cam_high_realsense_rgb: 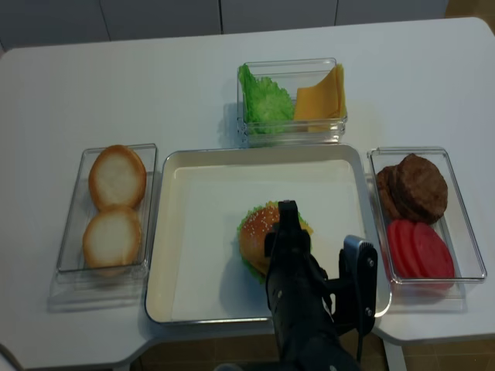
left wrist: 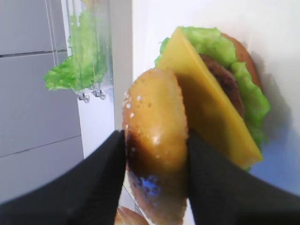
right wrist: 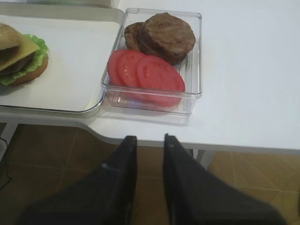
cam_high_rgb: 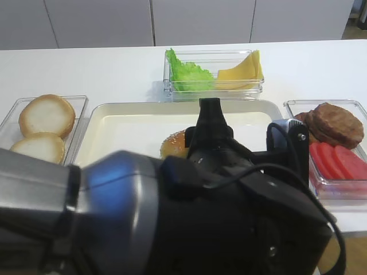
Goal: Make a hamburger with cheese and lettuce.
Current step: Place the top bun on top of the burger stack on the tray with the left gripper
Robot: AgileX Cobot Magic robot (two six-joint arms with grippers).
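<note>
Matte black left gripper [left wrist: 157, 180] with broad, tapering, smooth-faced fingers [left wrist: 101, 187]. Silver-grey cylindrical arm segment [cam_high_rgb: 114, 212], glossy with a bluish sheen, joined to a black housing looped by a thin black cable [cam_high_rgb: 269, 172]. Same black, wedge-shaped fingers on the right gripper [right wrist: 150, 164].

bare tray [cam_high_realsense_rgb: 201, 224] floor left of hamburger [cam_high_realsense_rgb: 259, 232], bun box [cam_high_realsense_rgb: 73, 232] and patty box [cam_high_realsense_rgb: 464, 224] flanking — greens box [cam_high_realsense_rgb: 290, 131] behind

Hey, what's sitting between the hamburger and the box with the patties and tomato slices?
Nothing: in the right wrist view only bare tray floor and rim separate the hamburger from the clear box.
</note>
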